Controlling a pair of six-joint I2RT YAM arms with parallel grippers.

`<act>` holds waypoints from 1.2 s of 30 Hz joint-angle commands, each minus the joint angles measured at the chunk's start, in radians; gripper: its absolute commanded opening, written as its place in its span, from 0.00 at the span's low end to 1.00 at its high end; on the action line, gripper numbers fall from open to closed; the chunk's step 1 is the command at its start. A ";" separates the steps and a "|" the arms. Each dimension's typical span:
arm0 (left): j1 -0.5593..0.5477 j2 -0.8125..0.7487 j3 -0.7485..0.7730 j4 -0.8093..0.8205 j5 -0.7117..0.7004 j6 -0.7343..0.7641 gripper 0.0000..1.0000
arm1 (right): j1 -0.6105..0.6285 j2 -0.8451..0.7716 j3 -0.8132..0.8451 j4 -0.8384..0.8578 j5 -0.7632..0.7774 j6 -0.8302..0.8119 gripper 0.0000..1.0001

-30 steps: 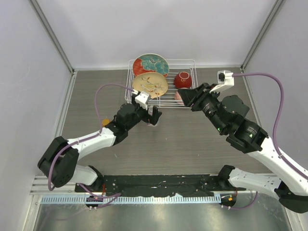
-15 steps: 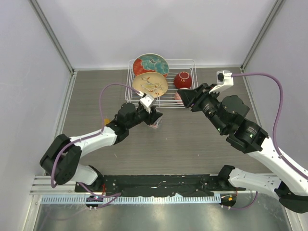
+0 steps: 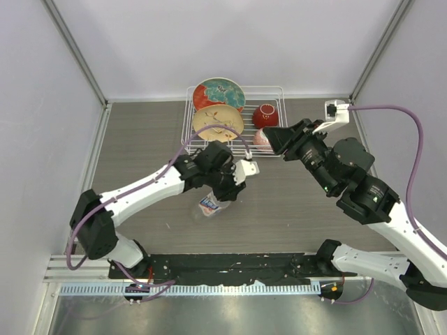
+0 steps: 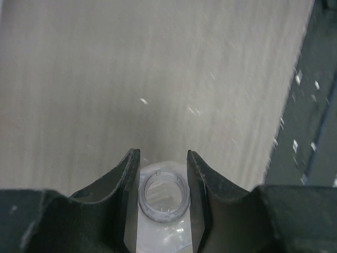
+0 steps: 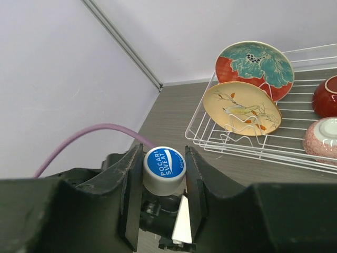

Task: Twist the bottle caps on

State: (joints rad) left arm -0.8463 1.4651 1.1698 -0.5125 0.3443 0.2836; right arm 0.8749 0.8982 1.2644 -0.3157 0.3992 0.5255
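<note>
My left gripper [image 3: 218,195] is shut on the neck of the clear bottle [image 3: 209,205], which hangs tilted over the middle of the table, its white-blue label showing. In the left wrist view the bottle's open threaded mouth [image 4: 164,195] sits between the two fingers [image 4: 128,179], with no cap on it. To the right and farther back, my right gripper [image 3: 269,135] is shut on a white bottle cap [image 5: 164,169] with a blue printed top. That cap is hidden in the top view.
A white wire rack [image 3: 272,91] stands at the back with two patterned plates [image 3: 218,93] [image 3: 218,122] upright in it, plus a red bowl [image 3: 265,115] and a pink bowl [image 3: 261,140]. The black base plate [image 3: 230,265] runs along the near edge.
My left gripper closed on the bottle and carried it toward the near right, tilting it. The right arm shifted only slightly with the cap still gripped.
</note>
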 commanded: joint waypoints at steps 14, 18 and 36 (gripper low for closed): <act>-0.151 0.434 0.448 -0.521 0.010 -0.050 0.24 | -0.002 -0.090 0.006 -0.051 0.076 -0.028 0.10; -0.171 0.445 0.441 -0.468 -0.011 -0.037 0.75 | -0.001 -0.074 0.015 -0.068 0.090 -0.051 0.10; -0.189 0.184 0.280 -0.348 -0.348 -0.034 1.00 | -0.001 -0.022 0.065 -0.103 0.060 -0.091 0.11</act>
State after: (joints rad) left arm -1.0306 1.8198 1.4864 -0.9150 0.1539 0.2497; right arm 0.8749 0.8639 1.2724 -0.4252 0.4770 0.4706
